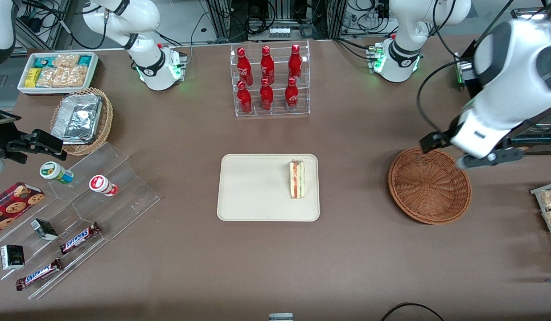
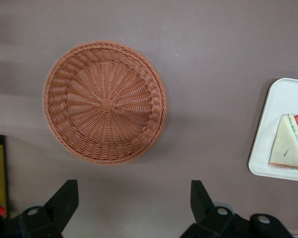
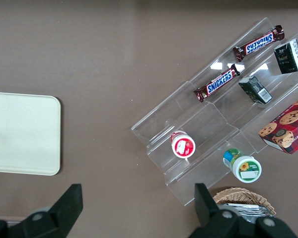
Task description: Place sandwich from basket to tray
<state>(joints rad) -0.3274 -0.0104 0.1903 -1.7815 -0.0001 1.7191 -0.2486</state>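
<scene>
The left arm's gripper hung above the table at the working arm's end, over the rim of the reddish-brown wicker basket on the side farther from the front camera. Its two black fingers stood wide apart with nothing between them, as the wrist view showed, and only bare table lay in the gap. The basket sat just below the gripper, round and shallow, its woven floor fully exposed and holding nothing. The sandwich was well away from the gripper, toward the parked arm's end, standing on its edge on the cream-beige tray close to the tray's edge nearest the basket; its red and green filling layers showed along the top, and in the wrist view its pale triangular face rested just inside the tray's rounded corner. Tray and basket stood apart, with a strip of brown table between them. Farther from the front camera than the tray, and well clear of the gripper, a clear rack of red cola bottles stood upright in two rows.
</scene>
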